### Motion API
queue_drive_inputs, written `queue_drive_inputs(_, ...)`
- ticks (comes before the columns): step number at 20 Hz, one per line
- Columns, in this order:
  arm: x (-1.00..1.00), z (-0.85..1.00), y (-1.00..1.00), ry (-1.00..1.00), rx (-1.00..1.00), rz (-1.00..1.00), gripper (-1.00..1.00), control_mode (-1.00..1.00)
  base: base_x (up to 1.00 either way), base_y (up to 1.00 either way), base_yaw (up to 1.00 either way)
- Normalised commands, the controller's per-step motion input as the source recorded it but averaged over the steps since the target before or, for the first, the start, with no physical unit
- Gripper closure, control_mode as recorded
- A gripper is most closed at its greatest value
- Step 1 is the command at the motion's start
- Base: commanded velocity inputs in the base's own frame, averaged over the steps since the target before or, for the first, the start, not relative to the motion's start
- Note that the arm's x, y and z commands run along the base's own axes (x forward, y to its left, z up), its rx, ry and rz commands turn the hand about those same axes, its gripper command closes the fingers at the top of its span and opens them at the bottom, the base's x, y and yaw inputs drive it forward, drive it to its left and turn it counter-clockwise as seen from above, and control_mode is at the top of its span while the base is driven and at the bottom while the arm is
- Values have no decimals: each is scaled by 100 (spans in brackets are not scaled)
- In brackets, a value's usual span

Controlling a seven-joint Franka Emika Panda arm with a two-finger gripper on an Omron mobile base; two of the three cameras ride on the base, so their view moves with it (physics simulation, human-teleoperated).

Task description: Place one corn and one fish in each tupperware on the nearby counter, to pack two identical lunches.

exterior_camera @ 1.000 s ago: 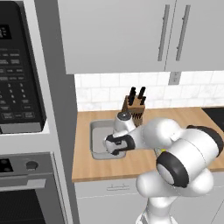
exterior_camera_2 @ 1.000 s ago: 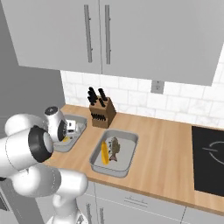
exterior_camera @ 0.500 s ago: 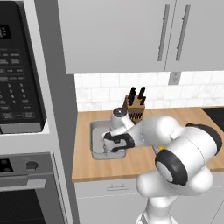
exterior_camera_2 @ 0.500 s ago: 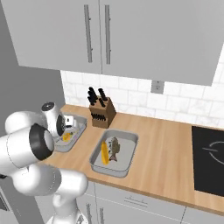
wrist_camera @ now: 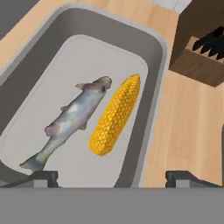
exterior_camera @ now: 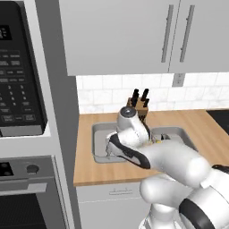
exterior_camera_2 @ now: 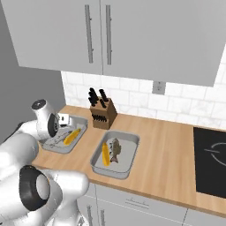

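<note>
Now the hand hangs spread & empty over the left tupperware, fish beside corn inside; other tupperware looks packed too. Lift straight up, w/o clipping the rim

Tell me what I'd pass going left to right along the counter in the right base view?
Left tupperware holding a corn, knife block, second tupperware with a corn then a fish, bare counter, black cooktop.
</note>
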Motion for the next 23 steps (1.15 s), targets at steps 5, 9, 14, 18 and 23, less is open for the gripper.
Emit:
queue_drive_inputs(5,-100,39,-62,-22,5,-6,-100,-100,0,0,0)
queue_drive_inputs(9,-100,34,-75,-29,14,-10,-100,-100,0,0,0)
queue_drive_inputs(14,-72,87,-42,-32,15,-1,-100,-100,0,0,0)
queue_drive_inputs(18,-32,33,-31,-16,13,0,-100,-100,0,0,0)
queue_drive_inputs(23,-11,0,-48,0,13,0,-100,-100,0,0,0)
